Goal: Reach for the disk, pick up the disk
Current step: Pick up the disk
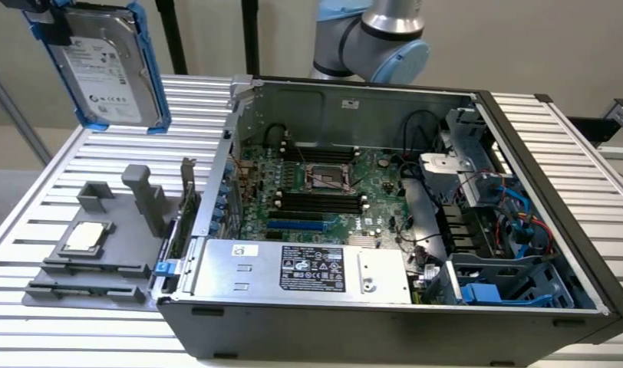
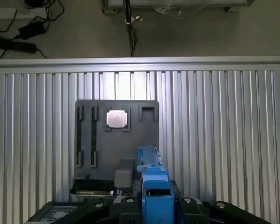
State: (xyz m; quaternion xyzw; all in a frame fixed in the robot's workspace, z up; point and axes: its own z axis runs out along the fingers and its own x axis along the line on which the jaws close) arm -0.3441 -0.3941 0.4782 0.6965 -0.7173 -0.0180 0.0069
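Soft, even light from overhead fills both views. The ribbed tabletop (image 1: 76, 165) gleams pale, with a glare band along its floor-side edge. The disk (image 1: 102, 65) reads bright. The open computer case (image 1: 393, 330) holds shade inside its walls.

Looks like a robotics lab or test cell, not anyone's office: a Universal Robots arm (image 1: 378, 34) behind a slatted aluminium table (image 1: 97, 153), an opened-up PC tower (image 1: 393, 322) lying on its side with the motherboard (image 1: 322, 192) bare, a grey parts fixture (image 1: 97, 261) holding a CPU chip (image 1: 87, 236), the disk (image 1: 105, 65) in its blue bracket, loose cables (image 2: 32, 28) on the plain floor
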